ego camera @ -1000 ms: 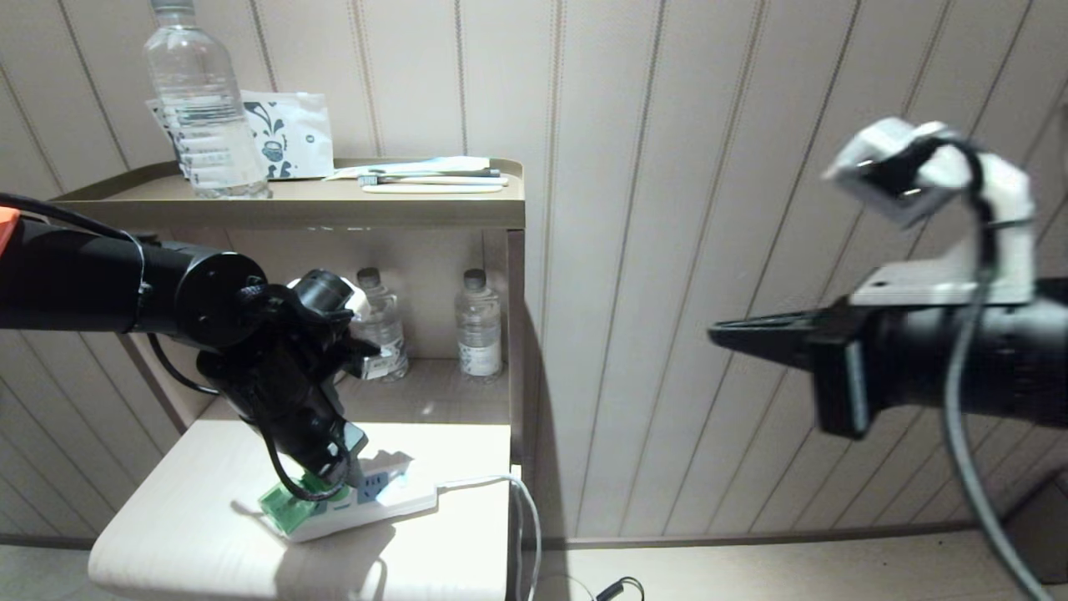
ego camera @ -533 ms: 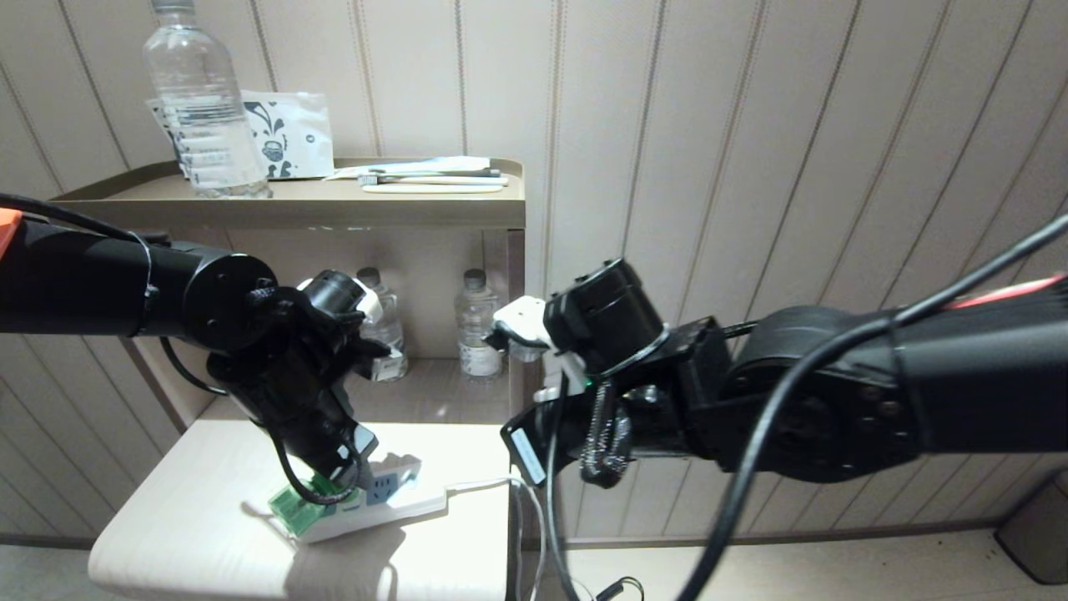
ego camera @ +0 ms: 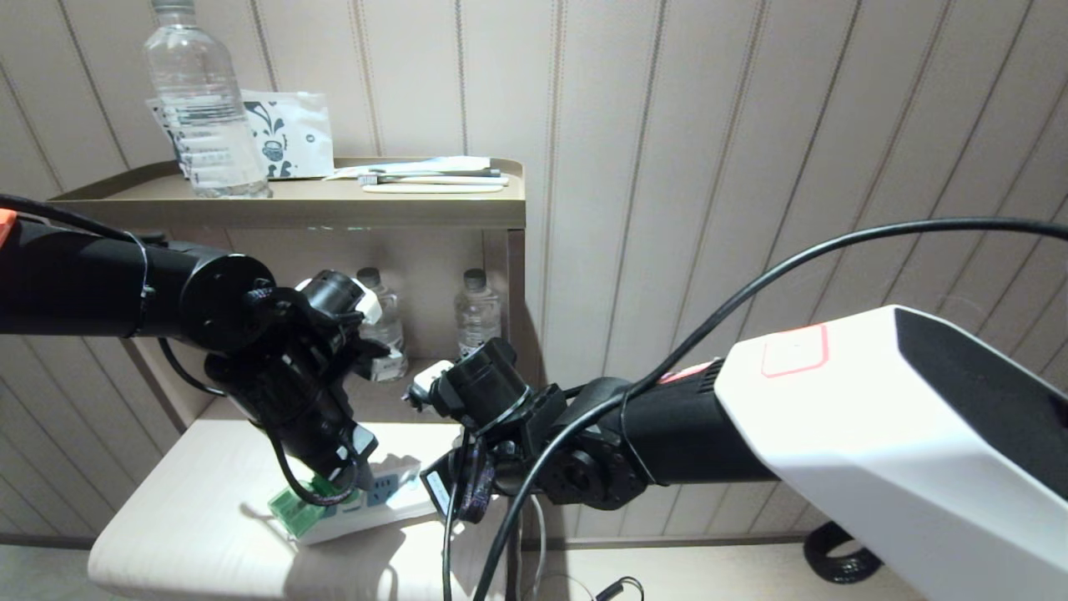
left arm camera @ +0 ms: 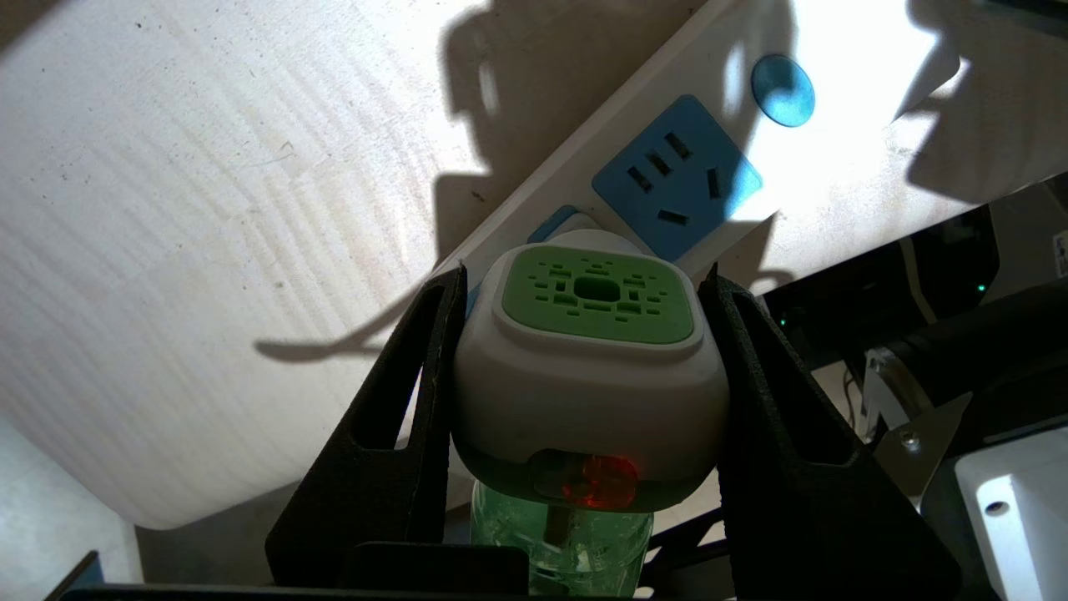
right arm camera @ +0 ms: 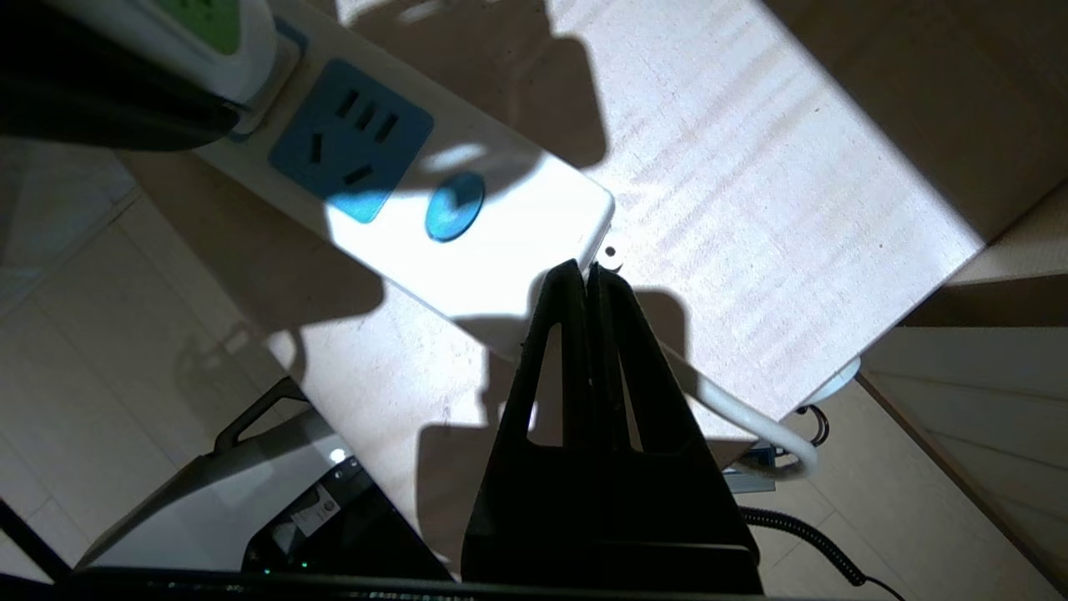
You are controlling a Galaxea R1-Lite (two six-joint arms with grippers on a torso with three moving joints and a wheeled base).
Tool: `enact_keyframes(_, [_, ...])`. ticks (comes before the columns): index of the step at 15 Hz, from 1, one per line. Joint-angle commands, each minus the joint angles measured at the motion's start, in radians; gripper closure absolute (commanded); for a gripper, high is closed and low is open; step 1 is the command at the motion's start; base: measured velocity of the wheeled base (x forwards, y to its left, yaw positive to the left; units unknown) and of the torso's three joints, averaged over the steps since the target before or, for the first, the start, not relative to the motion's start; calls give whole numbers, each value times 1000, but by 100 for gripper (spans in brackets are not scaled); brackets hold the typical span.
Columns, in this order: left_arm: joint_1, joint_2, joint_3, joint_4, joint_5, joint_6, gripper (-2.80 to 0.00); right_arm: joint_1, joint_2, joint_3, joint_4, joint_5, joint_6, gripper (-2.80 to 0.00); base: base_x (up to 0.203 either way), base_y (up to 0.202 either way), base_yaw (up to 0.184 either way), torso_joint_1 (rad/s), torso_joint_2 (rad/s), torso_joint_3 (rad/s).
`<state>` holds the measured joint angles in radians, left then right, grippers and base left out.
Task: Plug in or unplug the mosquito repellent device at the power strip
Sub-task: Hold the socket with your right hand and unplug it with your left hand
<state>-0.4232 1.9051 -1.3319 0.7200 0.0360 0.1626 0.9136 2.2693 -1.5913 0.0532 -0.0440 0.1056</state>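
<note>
Left pincer (left arm camera: 584,351) around mosquito repellent device (left arm camera: 594,351)

a: wall (ego camera: 667,167)? beige panels, thin vertical grooves, behind the shelf unit (ego camera: 467,213).
b: unit has a brown rimmed top and an open niche below. pale wood ledge (ego camera: 192,509) in front of it, lit hard, sharp shadows.
a: floor (ego camera: 709,576)?
b: light, right of the unit, baseboard along the wall.

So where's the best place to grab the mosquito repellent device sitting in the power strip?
Grip the mosquito repellent device by its white head, on the two flat opposite sides, coming from above the power strip. The head is squarish and faces up; the left gripper already clamps it this way.
</note>
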Motion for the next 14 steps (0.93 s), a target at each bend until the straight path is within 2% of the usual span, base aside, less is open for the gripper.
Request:
enact_keyframes(1, [0, -1, 0, 4, 1, 2, 0, 1, 56, -38, 0, 0, 3, 0, 0, 0, 0, 0, 0, 0])
enact_keyframes(14, [-14, 38, -2, -7, -2, -1, 0, 35, 42, -48, -1, 1, 14, 0, 0, 0, 0, 0, 0, 0])
